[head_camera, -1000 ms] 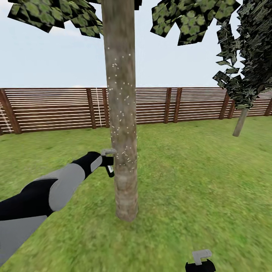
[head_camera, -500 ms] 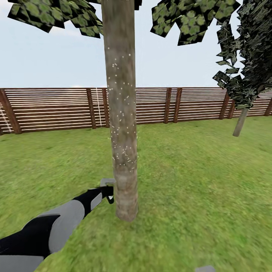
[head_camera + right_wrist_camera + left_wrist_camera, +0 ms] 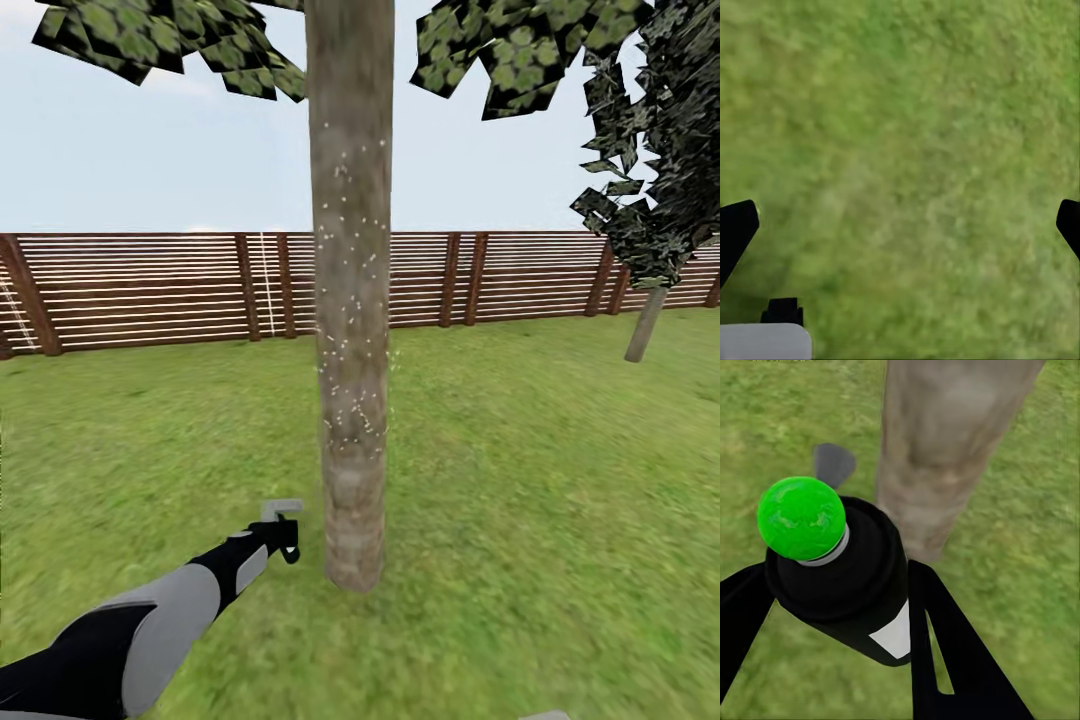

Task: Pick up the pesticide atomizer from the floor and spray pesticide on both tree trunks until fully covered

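- Low beside one thick grey-brown bark tree trunk, one left hand grips one dark white-labelled pesticide atomizer.
- One right hand hangs spread over green grass lawn.
- White pesticide specks dot that trunk.

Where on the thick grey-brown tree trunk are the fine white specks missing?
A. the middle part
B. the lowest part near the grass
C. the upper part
B: on the trunk the white specks stop above its bare base, beside the left gripper.

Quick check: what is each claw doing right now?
Left claw: closed on the pesticide atomizer, beside the tree trunk.
Right claw: open, empty, above grass.
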